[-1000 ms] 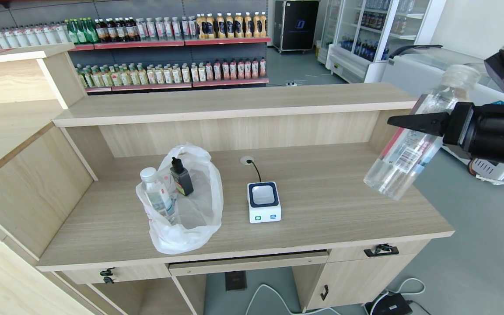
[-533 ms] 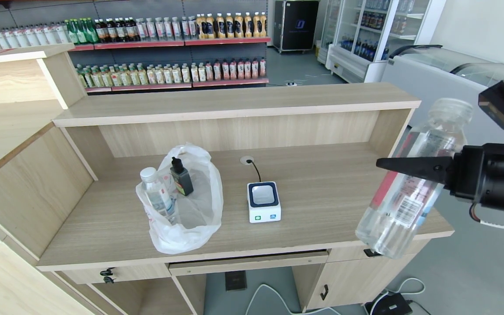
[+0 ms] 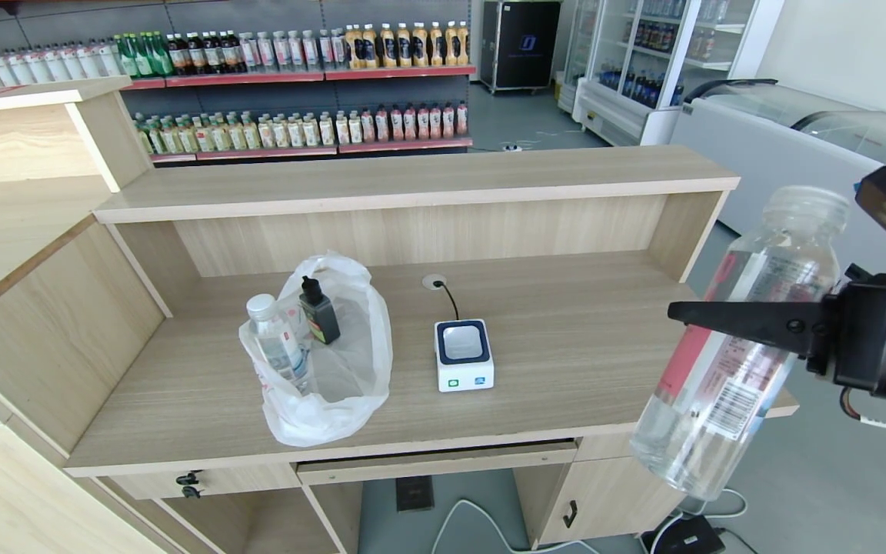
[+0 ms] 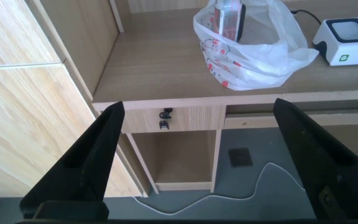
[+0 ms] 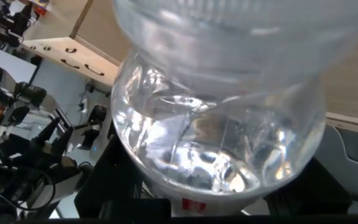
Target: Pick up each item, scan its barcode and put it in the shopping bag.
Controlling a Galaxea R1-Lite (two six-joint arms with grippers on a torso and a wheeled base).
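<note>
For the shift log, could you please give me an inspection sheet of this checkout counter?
Surface: wooden counter.
Job's things: water bottle held tilted near the counter's right end; shopping bag holding clear bottle and dark bottle; scanner beside it.
Clutter: nothing seen.
Grippers: right gripper shut on water bottle; left gripper open, empty.
Cables: scanner cable into counter hole; floor cables below.
Surroundings: drink shelves, fridges behind.

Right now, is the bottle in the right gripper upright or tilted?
Tilted. The clear bottle in the right gripper leans: cap high, base lower and farther to the left.
</note>
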